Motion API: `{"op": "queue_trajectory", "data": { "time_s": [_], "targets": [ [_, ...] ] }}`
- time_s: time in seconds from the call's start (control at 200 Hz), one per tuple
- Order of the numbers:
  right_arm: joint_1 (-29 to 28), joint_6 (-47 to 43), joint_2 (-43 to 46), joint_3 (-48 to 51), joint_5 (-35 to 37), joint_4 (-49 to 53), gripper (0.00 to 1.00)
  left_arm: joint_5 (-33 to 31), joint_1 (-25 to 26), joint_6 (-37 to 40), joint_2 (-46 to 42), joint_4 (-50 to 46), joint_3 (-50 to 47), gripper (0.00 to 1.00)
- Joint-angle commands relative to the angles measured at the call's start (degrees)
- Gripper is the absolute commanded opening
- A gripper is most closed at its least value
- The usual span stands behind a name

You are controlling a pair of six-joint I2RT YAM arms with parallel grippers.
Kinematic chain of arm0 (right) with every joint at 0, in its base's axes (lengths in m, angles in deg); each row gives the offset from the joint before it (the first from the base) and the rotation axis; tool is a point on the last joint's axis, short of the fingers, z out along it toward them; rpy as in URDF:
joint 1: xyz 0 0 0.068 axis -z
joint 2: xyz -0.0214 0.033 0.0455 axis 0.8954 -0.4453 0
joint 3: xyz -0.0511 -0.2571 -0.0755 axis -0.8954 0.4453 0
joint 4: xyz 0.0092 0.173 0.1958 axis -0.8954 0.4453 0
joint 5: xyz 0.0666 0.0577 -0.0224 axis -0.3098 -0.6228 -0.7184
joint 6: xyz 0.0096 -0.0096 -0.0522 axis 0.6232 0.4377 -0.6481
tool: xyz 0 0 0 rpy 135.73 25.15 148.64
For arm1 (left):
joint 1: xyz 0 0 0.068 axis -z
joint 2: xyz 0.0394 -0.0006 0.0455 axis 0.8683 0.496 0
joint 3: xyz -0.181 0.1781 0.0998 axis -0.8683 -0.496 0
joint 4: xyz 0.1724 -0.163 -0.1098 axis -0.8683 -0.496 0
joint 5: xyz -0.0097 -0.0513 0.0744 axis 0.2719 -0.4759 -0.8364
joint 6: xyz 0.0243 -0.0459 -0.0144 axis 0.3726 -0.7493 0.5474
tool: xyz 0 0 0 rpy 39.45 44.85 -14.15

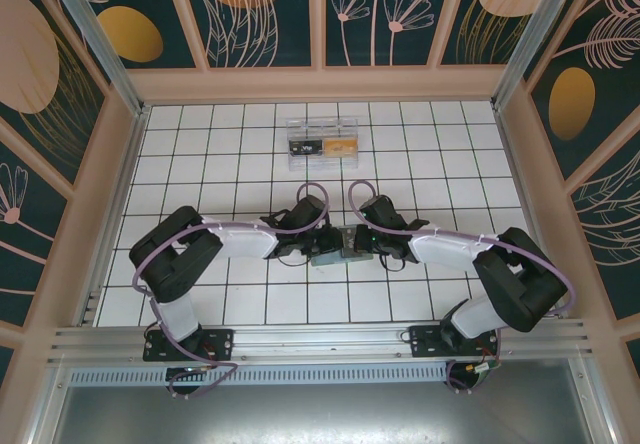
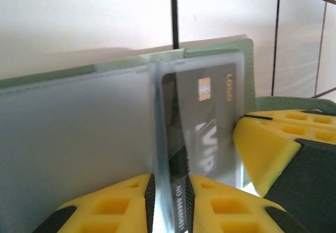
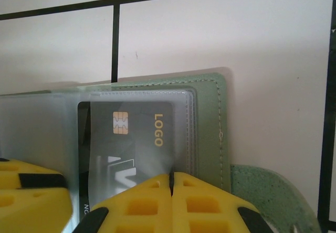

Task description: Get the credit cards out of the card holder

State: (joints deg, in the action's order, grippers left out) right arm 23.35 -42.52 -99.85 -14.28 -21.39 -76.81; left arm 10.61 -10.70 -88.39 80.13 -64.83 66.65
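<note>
The card holder (image 1: 334,256) lies open on the tiles between both arms, green outside (image 3: 211,130) with clear sleeves inside (image 2: 79,138). A black credit card (image 2: 205,112) with a gold chip and "LOGO" sits partly in a sleeve (image 3: 137,134). My left gripper (image 2: 169,186) is part open around the card's edge, with the edge of a clear sleeve also between its pads. My right gripper (image 3: 171,176) is shut, its tips against the clear sleeve by the card's edge; whether anything is pinched I cannot tell. From above, the left gripper (image 1: 305,229) and right gripper (image 1: 365,239) meet over the holder.
A clear plastic box (image 1: 322,141) stands on the tiles toward the back, with a dark and a tan item inside. Patterned walls enclose the white tiled floor (image 1: 470,154) on three sides. The holder's green strap (image 3: 268,191) lies at the right.
</note>
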Motion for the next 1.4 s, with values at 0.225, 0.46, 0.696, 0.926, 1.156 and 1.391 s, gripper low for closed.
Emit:
{"op": "queue_trajectory", "data": {
  "time_s": [0.225,0.46,0.696,0.926,1.156,1.391],
  "targets": [
    [0.13,-0.89,5.82,0.38,-0.13,3.27,0.01,-0.26,-0.18,2.17,-5.42,-1.09,0.91,0.28],
    [0.48,-1.3,6.84,1.33,0.71,5.11,0.0,2.35,-0.08,0.99,-3.07,2.02,0.9,0.28],
    [0.48,-1.11,3.74,3.21,-0.96,2.84,0.0,3.9,-0.09,0.45,-1.14,3.77,0.99,0.28],
    [0.39,-1.07,1.47,3.43,-1.86,1.52,0.0,3.95,-0.13,0.41,0.4,3.78,1.41,0.28],
    [-0.22,-0.84,0.6,3.08,-2.29,0.99,0.0,0.67,-0.09,1.26,1.69,-1.67,2.82,0.28],
    [-0.29,-0.69,0.87,3.24,-2.09,1.33,0.0,-1.92,-0.05,1.54,1.72,-4.24,2.72,0.28]
  ]
}}
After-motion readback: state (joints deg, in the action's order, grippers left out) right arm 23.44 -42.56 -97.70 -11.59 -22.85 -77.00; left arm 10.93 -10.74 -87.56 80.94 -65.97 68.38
